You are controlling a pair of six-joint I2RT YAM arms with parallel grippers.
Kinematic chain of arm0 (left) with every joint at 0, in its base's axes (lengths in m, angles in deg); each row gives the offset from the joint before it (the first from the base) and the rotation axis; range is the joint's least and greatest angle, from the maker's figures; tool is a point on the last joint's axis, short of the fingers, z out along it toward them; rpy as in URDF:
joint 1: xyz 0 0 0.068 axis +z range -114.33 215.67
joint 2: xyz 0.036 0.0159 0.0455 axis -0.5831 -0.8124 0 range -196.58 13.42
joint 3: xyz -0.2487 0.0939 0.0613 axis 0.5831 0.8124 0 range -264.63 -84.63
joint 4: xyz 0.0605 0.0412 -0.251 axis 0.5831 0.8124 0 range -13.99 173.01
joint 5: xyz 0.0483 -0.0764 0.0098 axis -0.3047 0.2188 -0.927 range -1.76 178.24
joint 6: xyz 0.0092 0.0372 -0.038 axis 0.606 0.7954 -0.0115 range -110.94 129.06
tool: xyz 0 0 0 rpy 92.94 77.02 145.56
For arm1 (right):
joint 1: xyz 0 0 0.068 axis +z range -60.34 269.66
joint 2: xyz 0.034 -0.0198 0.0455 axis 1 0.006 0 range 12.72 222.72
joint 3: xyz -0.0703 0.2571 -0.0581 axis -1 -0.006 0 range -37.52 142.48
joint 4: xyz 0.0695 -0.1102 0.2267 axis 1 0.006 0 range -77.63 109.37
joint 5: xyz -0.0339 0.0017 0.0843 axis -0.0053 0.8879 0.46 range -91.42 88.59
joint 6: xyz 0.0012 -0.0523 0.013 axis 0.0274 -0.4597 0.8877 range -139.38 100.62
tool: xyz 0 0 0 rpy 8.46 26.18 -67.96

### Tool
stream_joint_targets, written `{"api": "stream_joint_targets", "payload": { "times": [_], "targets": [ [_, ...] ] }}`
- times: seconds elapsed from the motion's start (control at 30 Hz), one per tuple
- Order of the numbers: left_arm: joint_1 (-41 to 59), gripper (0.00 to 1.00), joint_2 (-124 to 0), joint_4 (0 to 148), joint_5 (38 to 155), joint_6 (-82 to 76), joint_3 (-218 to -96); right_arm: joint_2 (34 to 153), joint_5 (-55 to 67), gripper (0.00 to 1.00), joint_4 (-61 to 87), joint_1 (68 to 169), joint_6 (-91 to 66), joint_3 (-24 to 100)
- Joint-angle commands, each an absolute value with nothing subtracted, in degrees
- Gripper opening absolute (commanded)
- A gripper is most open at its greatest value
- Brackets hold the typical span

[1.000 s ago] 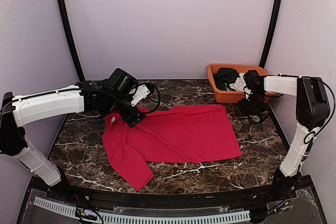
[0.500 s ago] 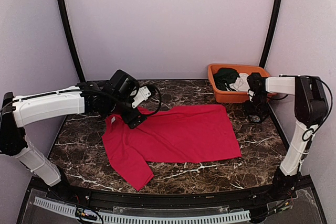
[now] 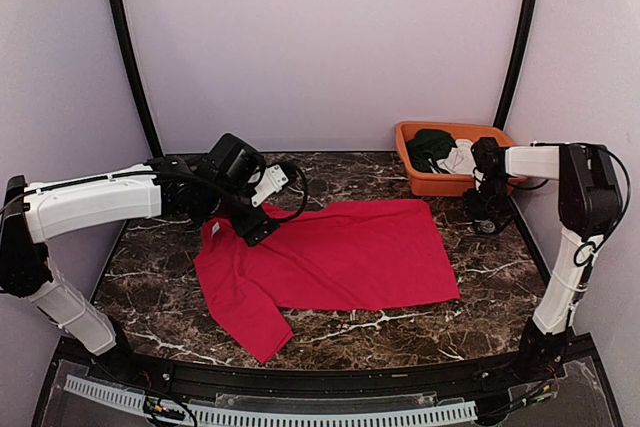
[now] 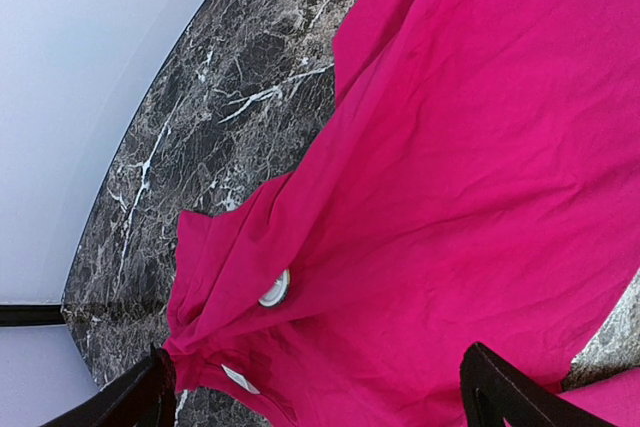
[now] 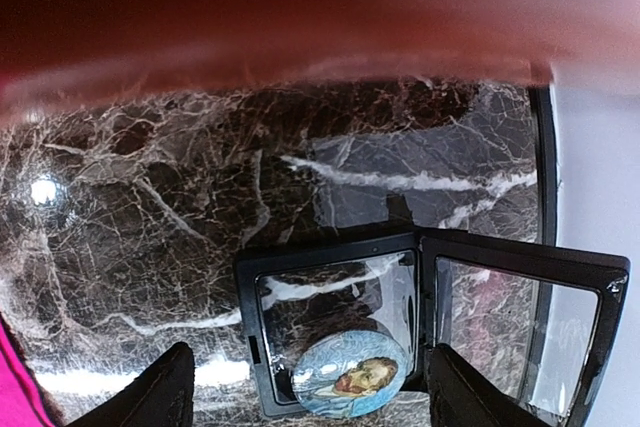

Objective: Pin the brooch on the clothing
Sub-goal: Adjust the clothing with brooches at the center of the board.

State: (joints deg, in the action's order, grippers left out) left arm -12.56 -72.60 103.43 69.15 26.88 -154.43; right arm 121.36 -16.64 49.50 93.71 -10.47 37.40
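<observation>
Two grippers, both with fingers apart. The left gripper (image 4: 320,392) hovers over the collar end of the red T-shirt (image 3: 340,252). The right gripper (image 5: 310,362), just off the shirt's far right corner, straddles the brooch (image 5: 350,372) lying in its open black case (image 5: 420,245). The brooch looks small, stiff and glossy, probably slippery, so I'd pinch it across the rim. The shirt's floppy and will likely bunch.

left arm (image 3: 90,197) reaches in low from the left, its left tool (image 3: 257,229) tipped downward with jaws spread wide. right arm (image 3: 585,187) stands tall, forearm folded back leftward, right tool (image 3: 487,219) pointing down, jaws parted.
</observation>
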Motion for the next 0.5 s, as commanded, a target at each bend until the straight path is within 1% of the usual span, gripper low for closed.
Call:
{"api": "stream_joint_targets", "payload": {
  "times": [0.0,0.23,0.47],
  "targets": [
    [-13.00,0.99,-72.05,103.44,69.31,27.23,-153.51,122.84,-18.78,0.78,51.53,94.73,-10.11,36.28],
    [-13.23,0.99,-71.92,103.36,68.95,27.29,-153.38,122.89,-22.23,0.80,51.60,96.29,-9.42,35.55],
    [-13.36,0.99,-71.84,103.35,68.69,27.55,-153.36,116.46,-18.96,0.80,45.90,96.60,-6.82,29.24]
  ]
}}
